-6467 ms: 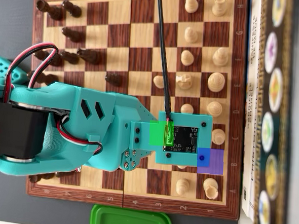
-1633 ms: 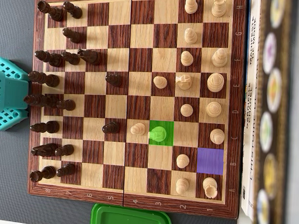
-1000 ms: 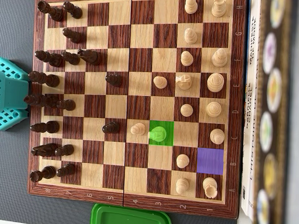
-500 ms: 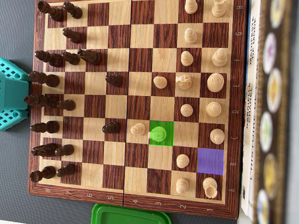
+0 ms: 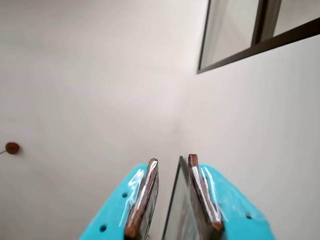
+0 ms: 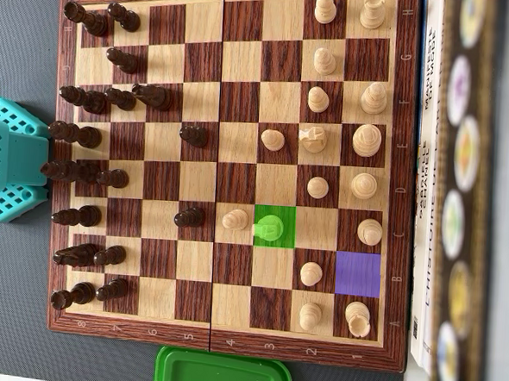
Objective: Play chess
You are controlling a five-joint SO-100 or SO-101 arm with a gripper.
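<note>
Chessboard [image 6: 230, 167]: your board fills the middle of the overhead view, dark pieces [image 6: 96, 103] crowded along its left side, light pieces [image 6: 365, 141] along its right.
Green square [image 6: 275, 225]: you see a tinted patch right of centre, a light piece [image 6: 268, 231] standing on it, another light piece [image 6: 234, 219] just to its left.
Purple square [image 6: 357, 274]: tinted, near the right edge, bare.
Gripper [image 5: 173, 160]: in the wrist view your fingers [image 5: 145, 192] stand a narrow gap apart, holding nothing, aimed at a pale wall [image 5: 90, 85] and a dark window frame [image 5: 255, 42].
Arm base [image 6: 10, 160]: teal, touching the board's left edge overhead.
Green lid [image 6: 223, 373]: below the board.
Box [image 6: 457, 194]: along the right.
</note>
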